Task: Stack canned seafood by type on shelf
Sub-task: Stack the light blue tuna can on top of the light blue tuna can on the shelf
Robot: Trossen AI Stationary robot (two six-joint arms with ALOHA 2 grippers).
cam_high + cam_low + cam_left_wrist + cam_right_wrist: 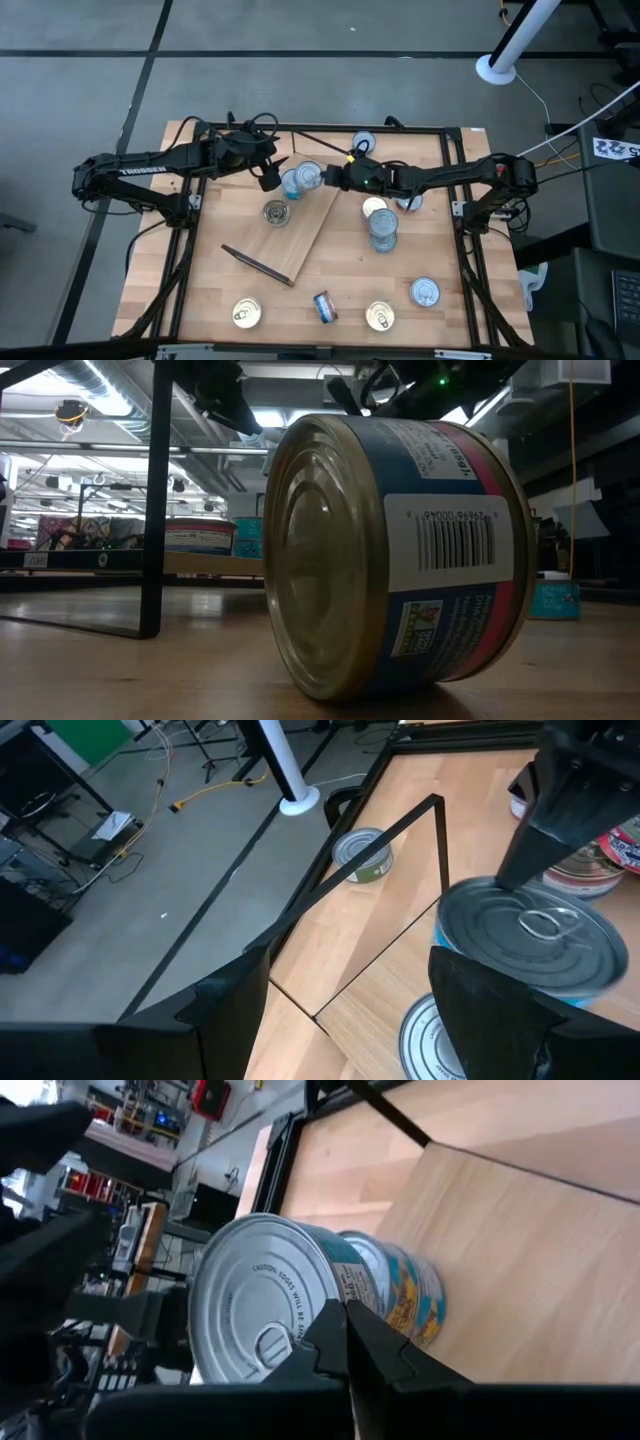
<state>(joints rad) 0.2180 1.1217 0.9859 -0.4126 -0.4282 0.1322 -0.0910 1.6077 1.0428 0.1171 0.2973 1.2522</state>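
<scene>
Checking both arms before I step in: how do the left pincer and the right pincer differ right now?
The left pincer is open, fingers spread beside the silver-topped can on the shelf; the right pincer is shut, its tip against that can's lid. The left pincer comes from the can's left, the right pincer from its right. Both are dark, hold nothing, and meet at the same can.

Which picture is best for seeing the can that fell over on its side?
The low view: the tipped can fills the picture, barcode and gold lid clear. The high view shows it tiny near the table's front edge. Neither wrist view shows it.
</scene>
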